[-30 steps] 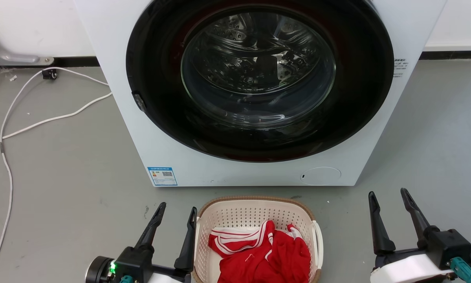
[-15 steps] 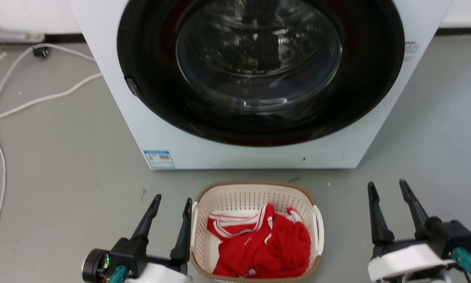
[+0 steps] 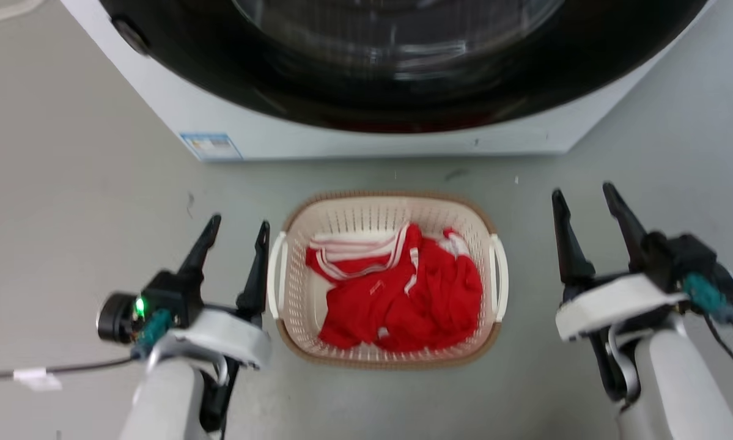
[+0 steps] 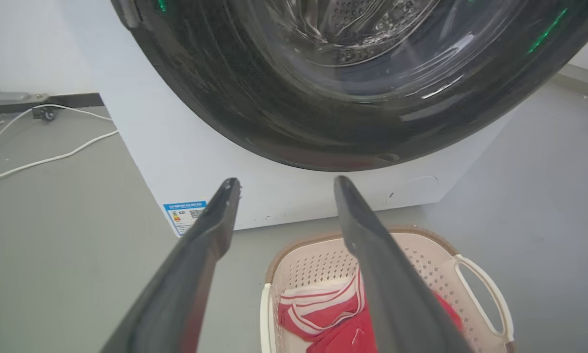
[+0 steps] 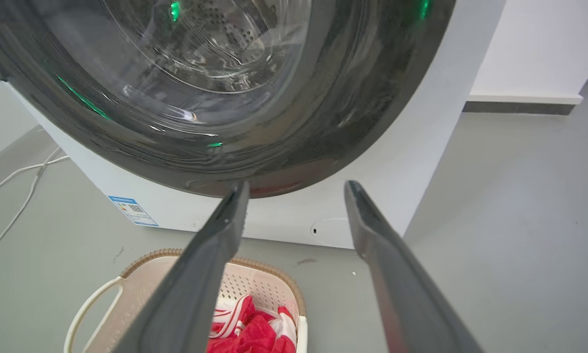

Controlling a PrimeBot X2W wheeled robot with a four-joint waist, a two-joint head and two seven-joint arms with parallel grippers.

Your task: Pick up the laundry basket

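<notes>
The basket [image 3: 372,214] stands on the floor [image 3: 66,214] just in front of the washer [image 3: 366,143], between the two arms. The left gripper [image 3: 239,221] has its jaws spread and empty, its inner finger just beside the left handle [image 3: 274,275]. The right gripper [image 3: 582,190] also has its jaws spread and empty, and stands well apart from the right handle [image 3: 500,275].

This looks like the approach step, with nothing gripped yet. The next move probably calls for the right gripper to come in toward its handle. Then each pair of jaws must straddle a handle loop, clamp, and rise evenly so the basket stays level.

Inside lies a crumpled red garment [image 3: 397,293] with white stripes. It covers most of the bottom and sits below the rim.
</notes>
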